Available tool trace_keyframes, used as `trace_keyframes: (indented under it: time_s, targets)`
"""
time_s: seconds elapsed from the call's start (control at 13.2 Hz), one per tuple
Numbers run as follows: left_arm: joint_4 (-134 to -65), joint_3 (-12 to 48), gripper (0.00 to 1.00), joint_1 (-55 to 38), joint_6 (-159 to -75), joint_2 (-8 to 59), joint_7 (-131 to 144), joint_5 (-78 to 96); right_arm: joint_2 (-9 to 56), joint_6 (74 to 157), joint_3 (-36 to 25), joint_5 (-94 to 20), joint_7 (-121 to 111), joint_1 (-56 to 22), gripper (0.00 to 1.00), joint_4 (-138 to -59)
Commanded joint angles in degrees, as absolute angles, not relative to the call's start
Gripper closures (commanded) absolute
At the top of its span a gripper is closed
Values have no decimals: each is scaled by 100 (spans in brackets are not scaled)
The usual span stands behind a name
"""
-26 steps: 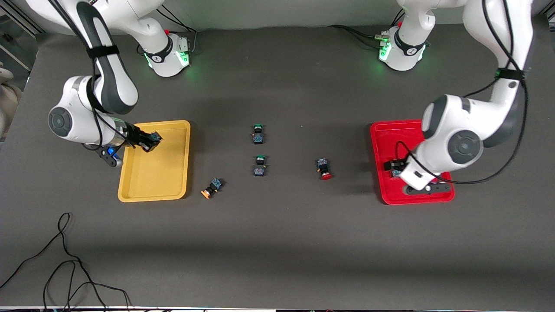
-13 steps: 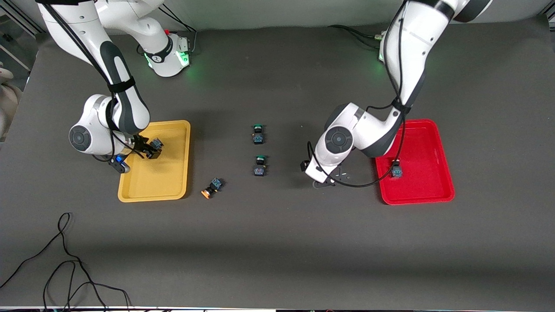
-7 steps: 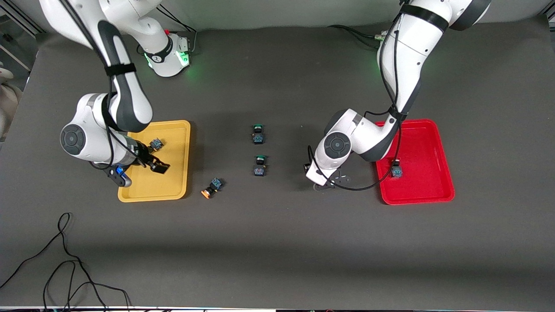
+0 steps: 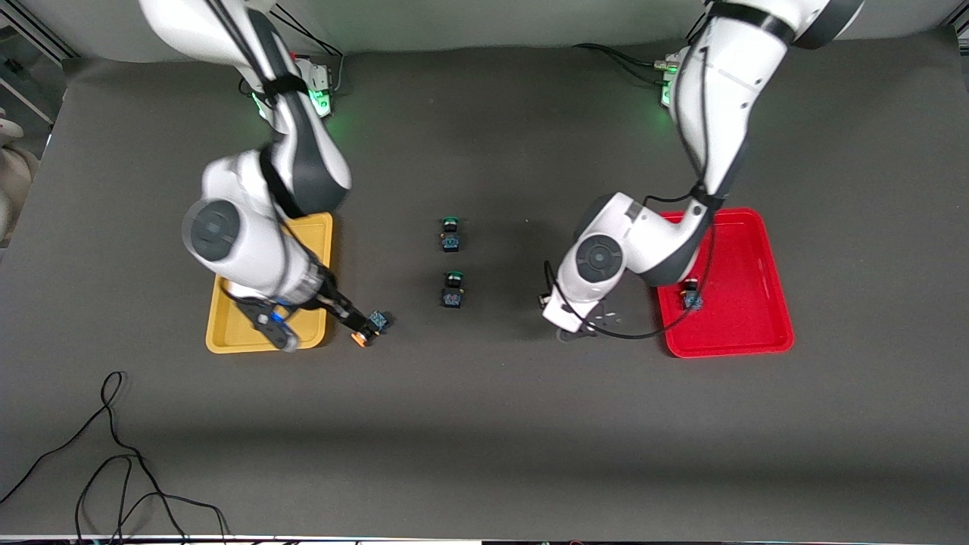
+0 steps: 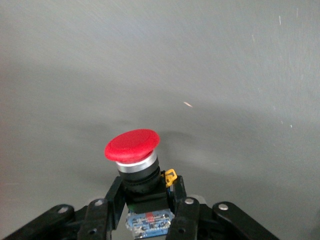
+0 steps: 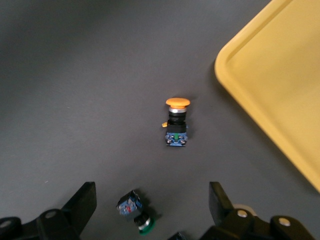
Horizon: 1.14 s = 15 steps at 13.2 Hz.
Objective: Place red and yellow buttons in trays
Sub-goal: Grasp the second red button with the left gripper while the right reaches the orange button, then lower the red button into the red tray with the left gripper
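Observation:
My left gripper [image 5: 146, 201] is shut on the black body of a red-capped button [image 5: 132, 146], low over the dark mat beside the red tray [image 4: 749, 341]. In the front view the left hand [image 4: 569, 312] hides that button. Another button [image 4: 690, 295] lies in the red tray near its rim. My right gripper [image 6: 152, 207] is open with nothing held, over the mat beside the yellow tray [image 4: 227, 344]. An orange-yellow-capped button [image 4: 369, 327] [image 6: 177, 122] lies on its side next to that tray [image 6: 280, 80]. The right arm covers much of the yellow tray.
Two green-capped buttons [image 4: 450, 235] [image 4: 453, 291] lie mid-table between the trays; one green-capped button [image 6: 137, 214] shows on the mat in the right wrist view. A loose black cable [image 4: 113, 454] curls near the front edge toward the right arm's end.
The left gripper has closed on the red-capped button. The right gripper let go of a button in the yellow tray, opened, and swung out over the mat toward the orange-yellow-capped button.

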State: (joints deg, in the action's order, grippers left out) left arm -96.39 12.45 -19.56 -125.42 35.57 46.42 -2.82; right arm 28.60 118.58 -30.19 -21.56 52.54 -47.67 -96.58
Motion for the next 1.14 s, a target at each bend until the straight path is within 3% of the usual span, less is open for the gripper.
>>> trace_keyframes:
  time_s: [0.0,0.23,0.38,0.61,0.83,0.91,1.06]
  targets:
    - [-9887,1257,98,-1338,-11421,2578,3284,314,3812,12163,-3076,-2443,5273,-4702,0,-9465]
    - [-10080,1231,98,-451,-10391,2163,1702,369,4016,12637,-3067,-2804,5151,-4702,0,-9895]
    - [-10282,1222,98,129,-10266,2074,839,273,4078,12805,-2998,-2978,5142,-4711,0,-9984]
    - [-10747,1222,98,517,-10781,2206,274,-359,4157,13227,-2848,-3225,5133,-4702,0,-10072]
    - [-11547,1213,98,738,-12011,2346,-53,-588,4166,13236,-2830,-3366,5115,-4702,0,-10107]
    - [-11645,1213,97,747,-12223,2460,-61,-763,4192,13236,-2830,-3375,5002,-4702,3,-10116]
    - [-11646,1204,96,747,-12287,2627,-70,-966,4201,13315,-2830,-3384,4922,-4693,25,-10239]
